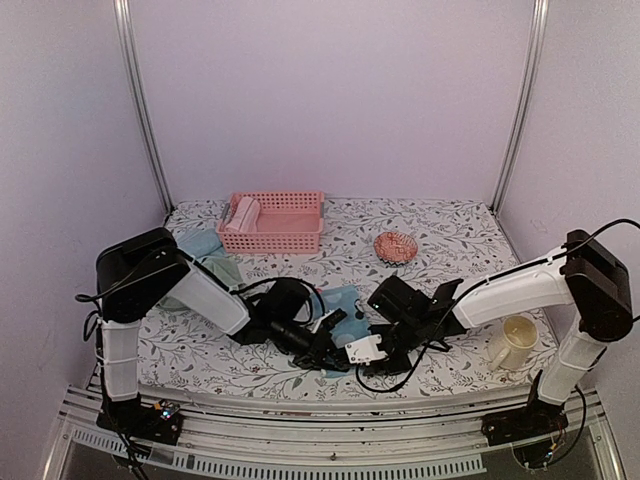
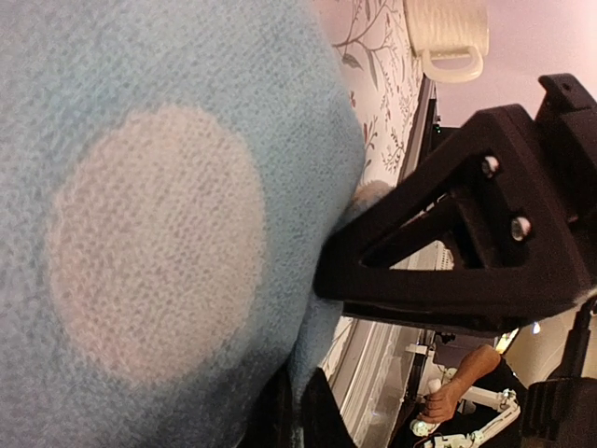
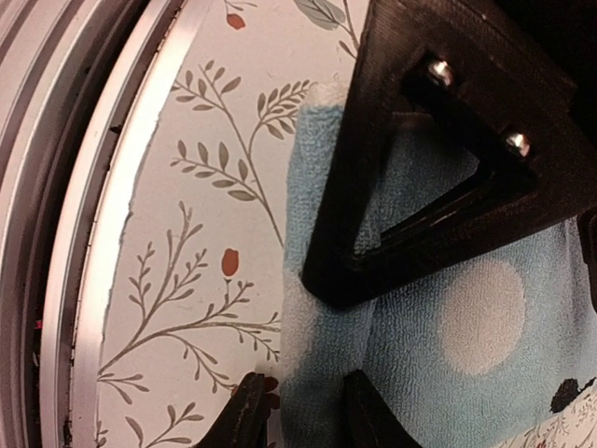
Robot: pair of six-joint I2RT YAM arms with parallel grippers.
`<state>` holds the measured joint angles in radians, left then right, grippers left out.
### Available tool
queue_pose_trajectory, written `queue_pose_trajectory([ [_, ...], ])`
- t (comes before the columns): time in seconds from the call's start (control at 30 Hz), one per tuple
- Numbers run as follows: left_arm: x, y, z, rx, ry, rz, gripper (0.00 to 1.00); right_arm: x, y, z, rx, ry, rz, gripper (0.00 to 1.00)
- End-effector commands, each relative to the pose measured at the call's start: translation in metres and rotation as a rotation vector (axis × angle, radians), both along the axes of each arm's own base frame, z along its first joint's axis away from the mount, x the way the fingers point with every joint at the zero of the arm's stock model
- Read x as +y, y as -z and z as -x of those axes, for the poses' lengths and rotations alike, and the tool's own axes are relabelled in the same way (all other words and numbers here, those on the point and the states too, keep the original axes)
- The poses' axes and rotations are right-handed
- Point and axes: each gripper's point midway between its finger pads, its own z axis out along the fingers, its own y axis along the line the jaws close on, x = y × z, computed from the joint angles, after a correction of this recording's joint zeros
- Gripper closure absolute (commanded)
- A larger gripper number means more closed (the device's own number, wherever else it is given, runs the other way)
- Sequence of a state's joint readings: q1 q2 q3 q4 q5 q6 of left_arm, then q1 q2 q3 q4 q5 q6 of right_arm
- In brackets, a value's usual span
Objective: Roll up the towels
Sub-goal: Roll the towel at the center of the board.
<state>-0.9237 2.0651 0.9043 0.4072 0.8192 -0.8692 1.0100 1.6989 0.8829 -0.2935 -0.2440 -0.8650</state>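
The blue towel with pale spots point(image 1: 343, 300) lies at the front middle of the table, between both grippers. It fills the left wrist view point(image 2: 187, 140). My left gripper point(image 1: 336, 352) point(image 2: 298, 403) is shut on a thin edge of it. My right gripper point(image 1: 370, 350) point(image 3: 308, 411) is part open around a thick folded edge of the same towel point(image 3: 448, 355), close to the table's front edge. A light blue towel point(image 1: 198, 243) and a sage green one point(image 1: 226, 268) lie bunched at the left. A rolled pink towel point(image 1: 242, 213) lies in the basket.
The pink slatted basket point(image 1: 290, 232) stands at the back left. A reddish ribbed bowl point(image 1: 396, 247) sits at the back right. A cream mug point(image 1: 515, 343) point(image 2: 448, 33) stands at the front right. The metal front rail point(image 3: 84, 233) runs close beside the right gripper.
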Motion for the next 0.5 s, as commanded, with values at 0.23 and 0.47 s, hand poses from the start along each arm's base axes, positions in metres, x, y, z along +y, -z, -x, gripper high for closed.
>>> queue_pose_trajectory([
  [0.23,0.027,0.030,0.003,0.051,-0.025,-0.115,1.00,-0.017,0.048,-0.001,0.001,0.007,0.129,0.89],
  [0.47,0.046,-0.024,-0.026,-0.272,-0.137,-0.091,0.83,-0.032,0.040,0.050,0.244,-0.103,0.159,0.96],
])
